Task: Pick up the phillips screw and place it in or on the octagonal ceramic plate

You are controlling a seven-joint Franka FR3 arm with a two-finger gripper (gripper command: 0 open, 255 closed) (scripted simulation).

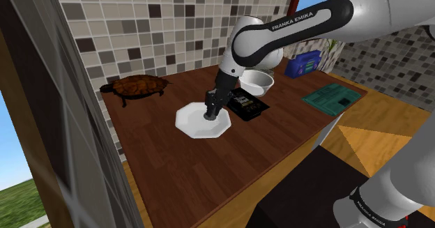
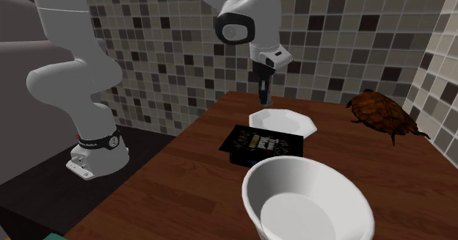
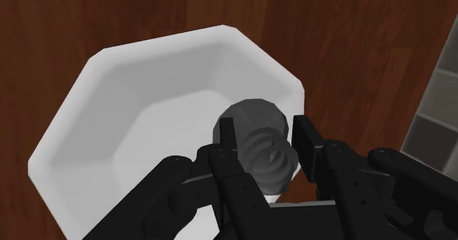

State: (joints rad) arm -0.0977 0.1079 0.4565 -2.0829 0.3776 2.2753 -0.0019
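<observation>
A white octagonal plate (image 1: 202, 120) lies on the dark wooden table (image 1: 174, 171); it also shows as the plate (image 2: 282, 121) and the plate (image 3: 139, 128). My black gripper (image 1: 210, 112) hangs just above the plate, fingers pointing down. In the wrist view a grey threaded screw (image 3: 258, 139) sits clasped between the two black fingers (image 3: 307, 147), head toward the plate's rim. The gripper (image 3: 264, 147) is shut on the screw. From the second exterior view the gripper (image 2: 264, 99) hovers over the plate's far side.
A black tray (image 1: 247, 104) lies beside the plate, with a white bowl (image 1: 256, 82) behind it. A brown turtle figure (image 1: 139, 87) sits at the table's back. A green mat (image 1: 333, 97) and a blue box (image 1: 304, 65) are on the counter at the shoulder view's right.
</observation>
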